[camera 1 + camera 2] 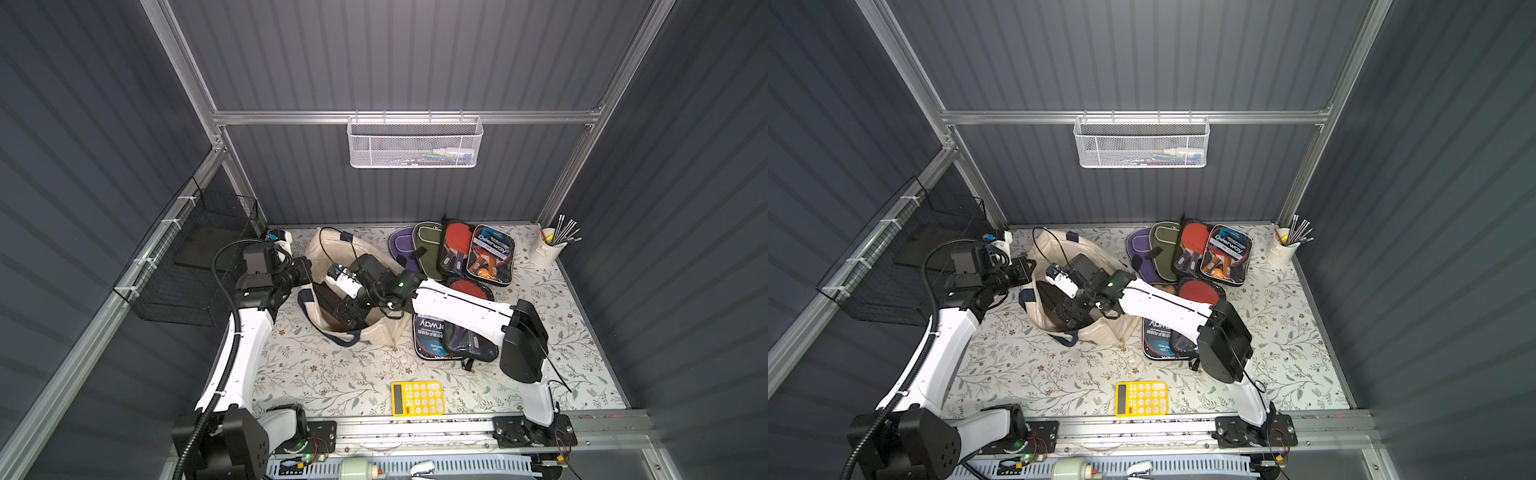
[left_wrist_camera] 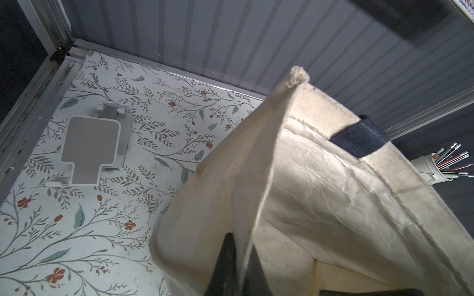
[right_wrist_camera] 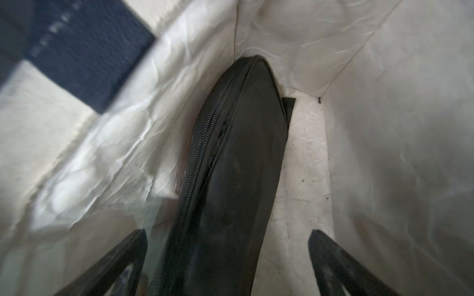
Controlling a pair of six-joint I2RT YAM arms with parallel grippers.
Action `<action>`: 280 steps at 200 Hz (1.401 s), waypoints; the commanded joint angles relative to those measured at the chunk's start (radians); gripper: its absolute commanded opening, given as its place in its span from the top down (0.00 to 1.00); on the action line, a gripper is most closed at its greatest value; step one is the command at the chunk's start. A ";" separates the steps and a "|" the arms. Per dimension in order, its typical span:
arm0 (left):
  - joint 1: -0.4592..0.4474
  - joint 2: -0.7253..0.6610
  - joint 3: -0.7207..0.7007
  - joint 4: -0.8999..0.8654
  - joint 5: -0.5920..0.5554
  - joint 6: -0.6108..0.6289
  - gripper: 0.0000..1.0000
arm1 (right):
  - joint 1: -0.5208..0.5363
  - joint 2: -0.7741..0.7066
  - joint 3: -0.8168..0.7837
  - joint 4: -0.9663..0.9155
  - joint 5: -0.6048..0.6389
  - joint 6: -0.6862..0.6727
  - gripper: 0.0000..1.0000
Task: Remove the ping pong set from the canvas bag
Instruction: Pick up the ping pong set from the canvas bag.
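Plainly, the chief risk is a poor bite: the ping pong set [image 3: 230,153], a black zipped case, stands on its thin edge inside the canvas bag [image 1: 320,257], leaning on the bag's inner wall, so closing fingers could slide off its rounded rim or catch fabric with it. The right claw [image 3: 225,233] is inside the bag, spread wide, one finger on either side of the case, not yet gripping. The left claw [image 2: 239,256] is pinched together on the bag's rim; should that pinch slip, the bag would likely rise with the case.

dim enclosure, table lit from above, right wrist view blurred, edges warped
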 commanded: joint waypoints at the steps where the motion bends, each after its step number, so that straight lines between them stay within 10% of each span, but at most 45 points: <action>1: 0.001 -0.027 0.001 0.034 0.038 -0.001 1.00 | 0.014 0.014 -0.001 0.036 0.029 -0.013 0.01; 171: 0.001 -0.028 0.002 0.032 0.020 0.000 1.00 | 0.056 0.188 0.000 0.090 0.294 -0.009 0.05; 280: 0.001 -0.041 0.003 0.022 -0.003 0.010 1.00 | 0.049 0.065 -0.108 0.235 0.437 -0.004 1.00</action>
